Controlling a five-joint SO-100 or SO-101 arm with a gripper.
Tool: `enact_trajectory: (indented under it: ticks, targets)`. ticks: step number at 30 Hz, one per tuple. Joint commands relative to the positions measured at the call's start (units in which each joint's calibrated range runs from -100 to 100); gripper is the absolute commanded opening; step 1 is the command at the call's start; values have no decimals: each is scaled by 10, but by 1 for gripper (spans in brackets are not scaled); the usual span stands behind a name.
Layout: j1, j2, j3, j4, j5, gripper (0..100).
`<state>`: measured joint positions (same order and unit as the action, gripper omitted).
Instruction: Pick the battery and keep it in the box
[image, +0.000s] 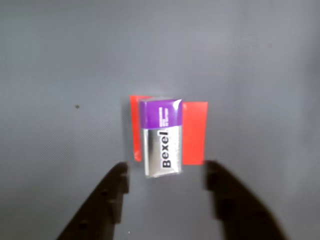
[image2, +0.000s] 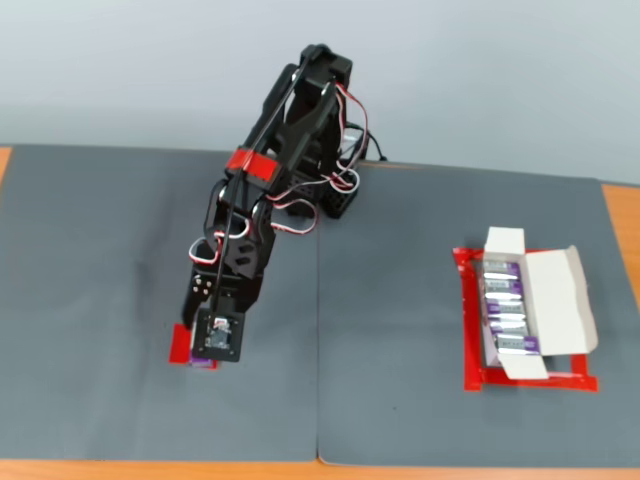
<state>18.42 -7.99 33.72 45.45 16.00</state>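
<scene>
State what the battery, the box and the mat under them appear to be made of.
The battery: probably a metal-look foil or plastic wrap, glossy, with a silvery sheen and a purple band. The box: white cardboard, matte, with creased fold-out flaps. The mat: dark grey, dull, seemingly felt or foam sheet laid in two pieces, a seam showing.

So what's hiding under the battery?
A flat red tape patch on the grey mat lies under the battery, poking out on both sides in the wrist view. The middle of the patch is covered, so it cannot be seen.

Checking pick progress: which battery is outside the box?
The battery on the red patch, between the open pincer fingers; the others sit in the box.
</scene>
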Motion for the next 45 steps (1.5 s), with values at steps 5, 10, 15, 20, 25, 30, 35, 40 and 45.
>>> enact_trajectory:
  ticks: [5,10,15,20,25,30,35,40,45]
  targets:
    - [2,18,-33,-7,2,33]
    - [0,33,-34,-7,-1,31]
    - [0,51,-34,-8,-1,31]
    - [1,72,-34,-8,-2,31]
    - [0,85,-35,-22,-2,31]
    - [4,99,-35,-56,-2,31]
    - [5,113,-35,-61,-2,31]
    - [5,124,-34,-61,-2,31]
    - [8,133,-34,-79,-2,31]
